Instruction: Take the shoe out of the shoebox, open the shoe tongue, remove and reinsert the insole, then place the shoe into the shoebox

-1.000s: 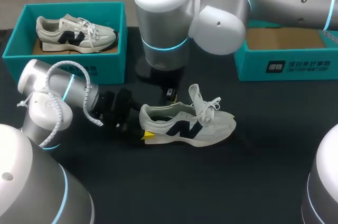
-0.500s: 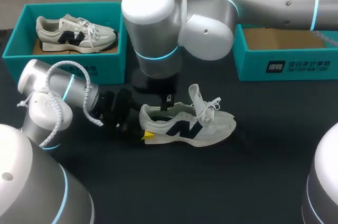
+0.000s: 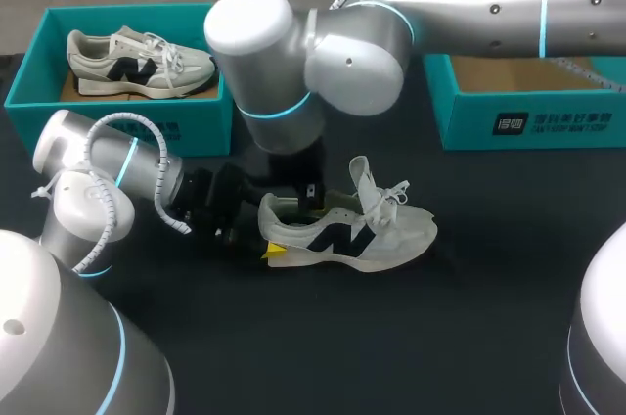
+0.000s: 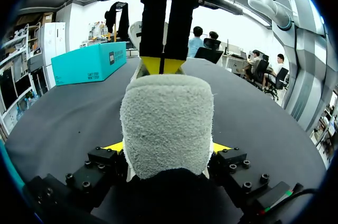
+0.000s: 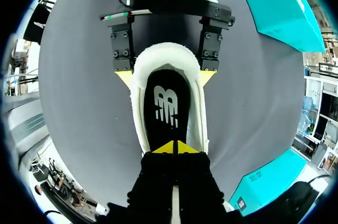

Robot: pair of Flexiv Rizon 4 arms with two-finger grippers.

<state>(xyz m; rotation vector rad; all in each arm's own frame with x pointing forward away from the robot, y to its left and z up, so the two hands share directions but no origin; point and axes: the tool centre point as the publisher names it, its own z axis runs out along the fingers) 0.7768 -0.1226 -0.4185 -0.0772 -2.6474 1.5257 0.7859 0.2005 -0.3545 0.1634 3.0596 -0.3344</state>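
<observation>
A grey-white shoe (image 3: 377,234) with a dark logo lies on its sole mid-table, toe to the right, tongue and laces pulled up. My left gripper (image 3: 266,244) holds its heel from both sides; in the left wrist view the fuzzy heel (image 4: 166,123) fills the space between the fingers (image 4: 115,146). My right gripper (image 3: 311,194) hangs over the shoe's opening. In the right wrist view its yellow tips (image 5: 175,147) are shut together just above the black insole (image 5: 166,105) inside the shoe, with nothing seen between them.
A teal shoebox (image 3: 201,126) at the back left holds a second matching shoe (image 3: 137,58). Another teal shoebox (image 3: 528,121) stands at the back right, under my right arm. Bare black table lies in front of the shoe.
My right arm has swung leftward and its gripper has come down from above the shoe to the shoe's opening. The left gripper and the shoe have stayed still.
</observation>
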